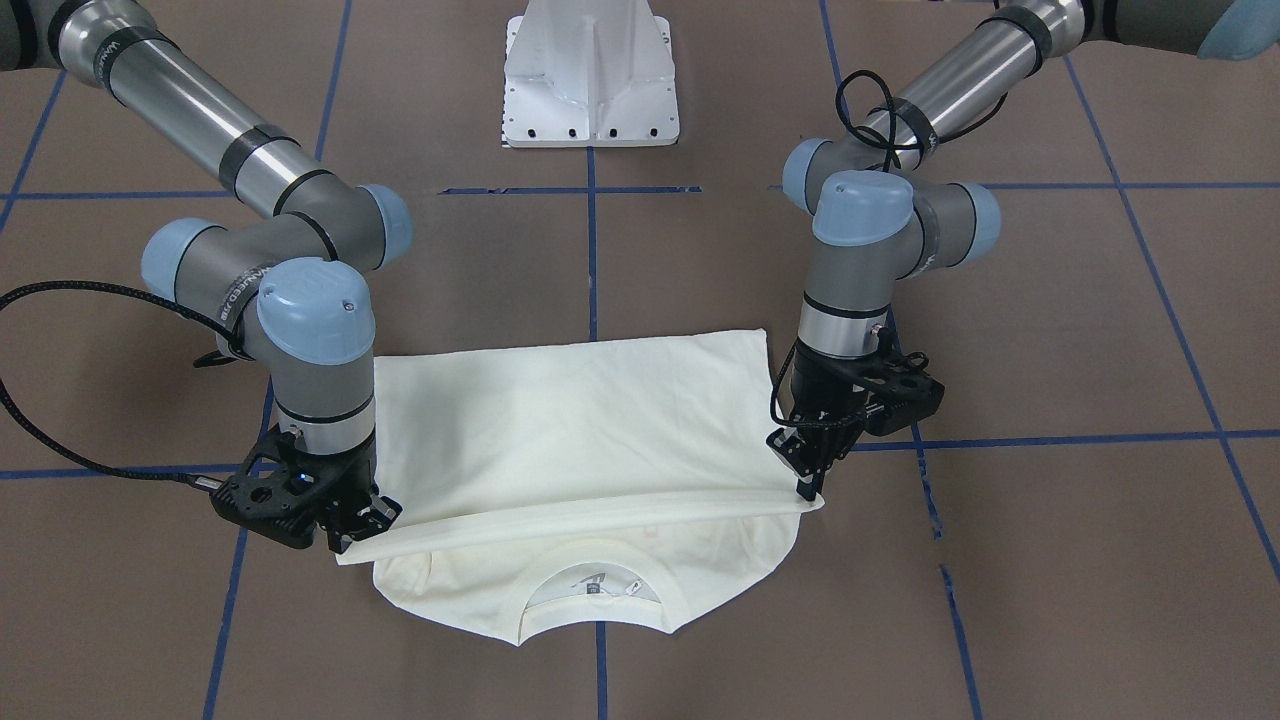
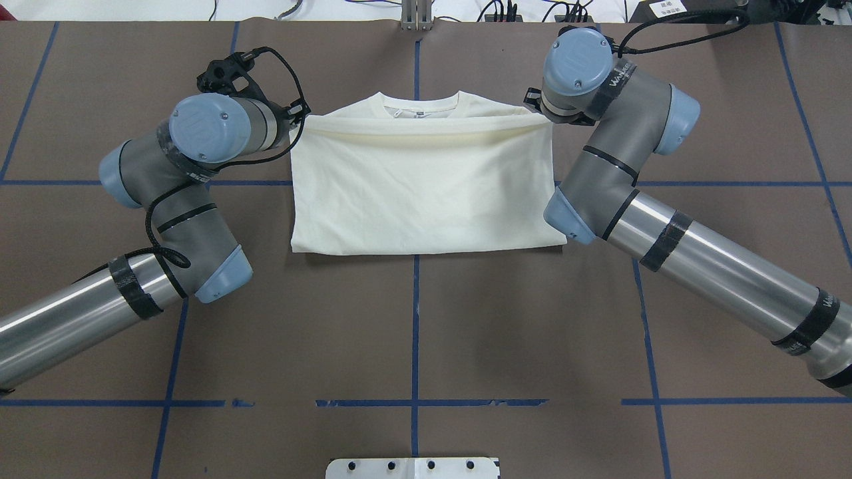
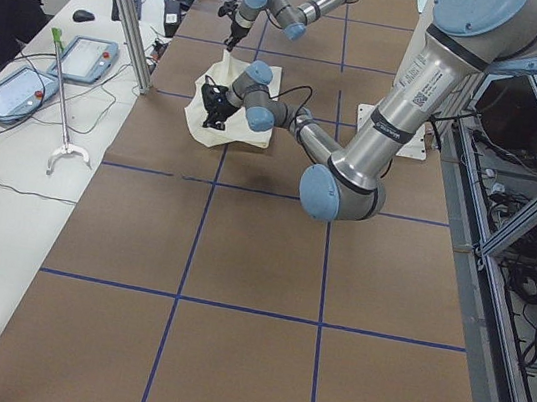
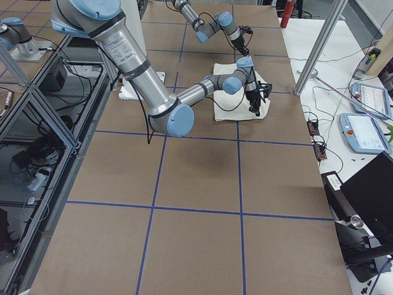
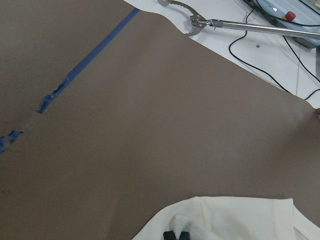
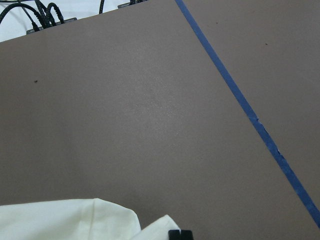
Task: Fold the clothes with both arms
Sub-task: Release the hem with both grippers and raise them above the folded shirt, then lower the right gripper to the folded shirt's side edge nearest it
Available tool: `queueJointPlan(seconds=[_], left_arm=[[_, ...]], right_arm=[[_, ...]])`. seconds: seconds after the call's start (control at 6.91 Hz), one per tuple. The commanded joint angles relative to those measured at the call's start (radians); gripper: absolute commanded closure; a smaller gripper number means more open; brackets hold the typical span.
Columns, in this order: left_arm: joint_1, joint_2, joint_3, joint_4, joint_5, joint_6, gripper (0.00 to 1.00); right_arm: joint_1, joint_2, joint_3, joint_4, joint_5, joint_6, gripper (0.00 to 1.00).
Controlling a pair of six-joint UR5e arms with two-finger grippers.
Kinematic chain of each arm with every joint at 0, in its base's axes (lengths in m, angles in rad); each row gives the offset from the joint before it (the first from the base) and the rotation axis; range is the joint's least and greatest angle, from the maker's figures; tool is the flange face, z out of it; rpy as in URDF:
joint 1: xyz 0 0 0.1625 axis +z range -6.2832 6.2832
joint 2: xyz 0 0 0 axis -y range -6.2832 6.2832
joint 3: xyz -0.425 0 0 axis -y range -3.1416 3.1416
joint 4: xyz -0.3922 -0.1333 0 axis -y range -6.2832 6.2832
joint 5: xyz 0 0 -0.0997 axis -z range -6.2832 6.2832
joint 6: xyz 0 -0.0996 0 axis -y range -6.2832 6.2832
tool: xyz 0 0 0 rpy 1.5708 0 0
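The cream shirt (image 1: 580, 420) lies folded on the brown table (image 1: 700, 660), its collar (image 1: 600, 546) peeking out. The left gripper (image 1: 806, 488) and right gripper (image 1: 348, 535) each pinch a corner of the fold, the tips mostly hidden in cloth.

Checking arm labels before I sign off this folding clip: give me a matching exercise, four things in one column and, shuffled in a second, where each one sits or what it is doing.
Things
1. left end effector
2. right end effector
3. collar
4. pedestal base

Places or states
A. lies uncovered beyond the T-shirt's folded-over edge, on the operators' side
B. pinches the folded edge's corner at the front-facing view's left
C. pinches the folded edge's corner at the front-facing view's right
D. white, stands apart from the cloth on the robot's side

Pairs: 1-C, 2-B, 3-A, 4-D
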Motion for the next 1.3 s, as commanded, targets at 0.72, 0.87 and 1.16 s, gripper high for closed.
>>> queueJointPlan(seconds=[0.72,0.87,1.16], left_arm=[[-0.008,0.002,-0.012,-0.030,-0.009,-0.003,0.63],[-0.008,0.007,-0.032,-0.030,-0.011,-0.006,0.62],[-0.008,0.008,-0.036,-0.029,-0.012,-0.006,0.61]], right_arm=[[0.006,-0.063,0.129,0.062,0.086,0.020,0.64],[-0.021,-0.178,0.297,0.056,0.108,0.100,0.61],[-0.101,-0.355,0.488,0.062,0.111,0.292,0.50]])
